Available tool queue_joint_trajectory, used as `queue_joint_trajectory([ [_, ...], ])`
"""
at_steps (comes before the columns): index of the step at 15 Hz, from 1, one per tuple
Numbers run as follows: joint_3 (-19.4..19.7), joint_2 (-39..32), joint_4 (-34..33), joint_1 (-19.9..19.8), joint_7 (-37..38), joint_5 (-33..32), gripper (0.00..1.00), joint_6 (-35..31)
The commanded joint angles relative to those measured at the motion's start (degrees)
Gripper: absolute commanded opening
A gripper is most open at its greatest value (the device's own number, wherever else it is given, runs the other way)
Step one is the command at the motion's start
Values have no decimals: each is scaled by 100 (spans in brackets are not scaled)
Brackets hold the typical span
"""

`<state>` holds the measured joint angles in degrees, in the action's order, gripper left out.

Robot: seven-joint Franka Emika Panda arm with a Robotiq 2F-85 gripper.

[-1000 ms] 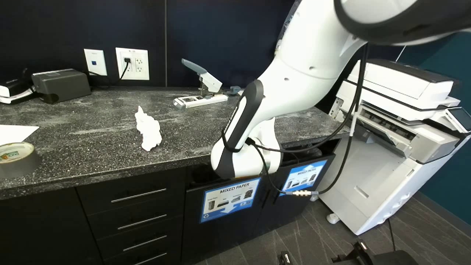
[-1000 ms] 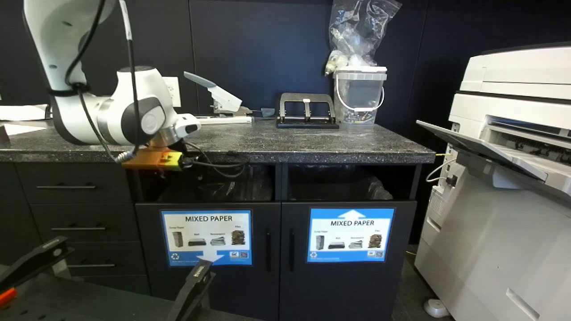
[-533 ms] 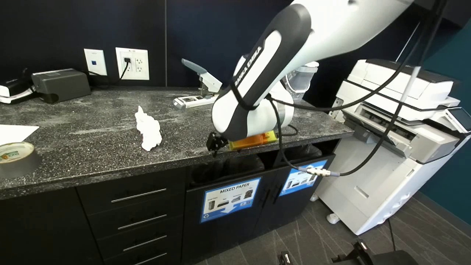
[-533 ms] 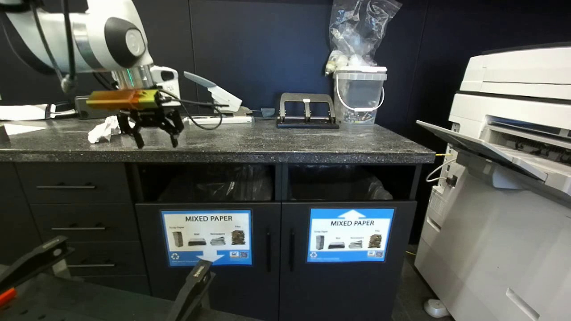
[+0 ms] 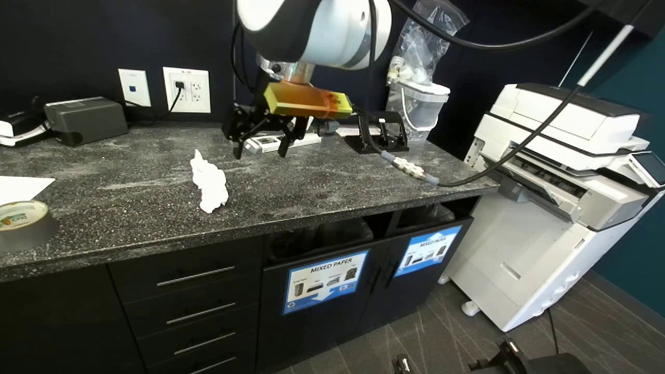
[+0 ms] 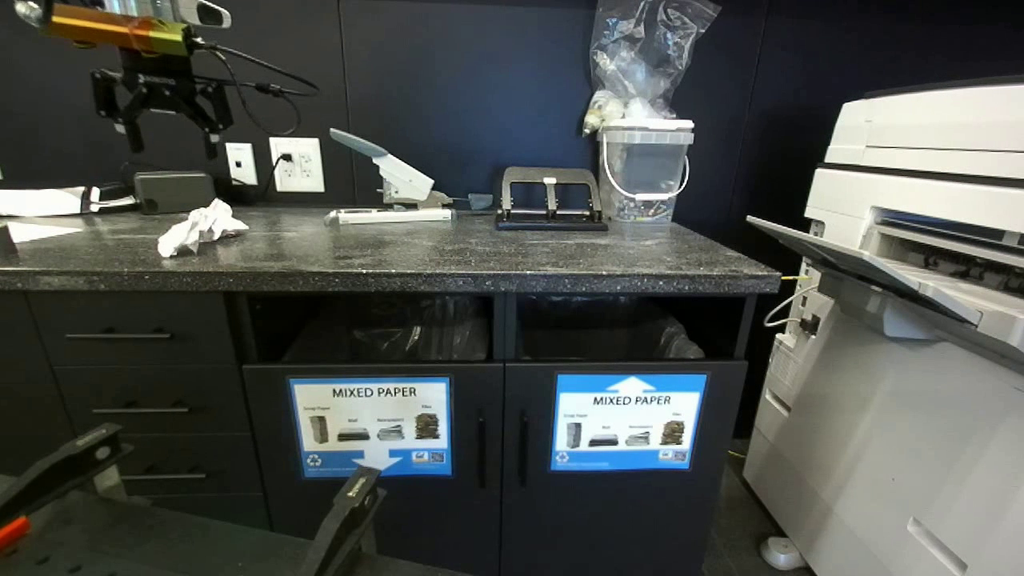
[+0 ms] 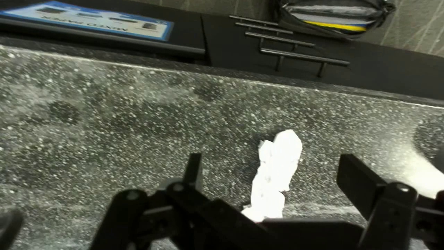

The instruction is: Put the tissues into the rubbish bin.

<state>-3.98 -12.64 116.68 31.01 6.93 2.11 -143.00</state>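
One crumpled white tissue (image 5: 209, 183) lies on the dark speckled counter (image 5: 156, 208); it also shows in an exterior view (image 6: 202, 228) and in the wrist view (image 7: 274, 173). No other tissue shows. My gripper (image 5: 261, 150) is open and empty, raised above the counter; it also shows high above the tissue in an exterior view (image 6: 173, 146). In the wrist view the spread fingers (image 7: 270, 161) frame the tissue from above, apart from it. Two lined bins stand under the counter in "mixed paper" cabinets, a left one (image 6: 460, 336) and a right one (image 6: 680, 342). Their insides are dark.
A tape roll (image 5: 25, 228) and flat white paper (image 5: 21, 188) lie at the counter's left. A stapler (image 6: 404, 176), hole punch (image 6: 552, 180) and clear bucket (image 6: 646, 168) stand along the back. A printer (image 6: 888, 320) stands at the right. The counter edge (image 6: 400, 282) overhangs the bins.
The gripper has risen from the left bin's opening, up past the counter edge and back over the counter towards the tissue. The tissue on the counter has not moved.
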Motion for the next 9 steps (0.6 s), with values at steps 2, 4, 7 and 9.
queue_joint_trajectory([
  [2,-721,-766,-710,-543,-22,-68,100,-424],
  [4,-720,-1145,-853,-568,89,-264,100,-905],
  [7,-619,-1774,-1192,-572,68,-483,100,-1443],
  [9,-660,-2165,-1549,-662,-37,-407,100,-1530],
])
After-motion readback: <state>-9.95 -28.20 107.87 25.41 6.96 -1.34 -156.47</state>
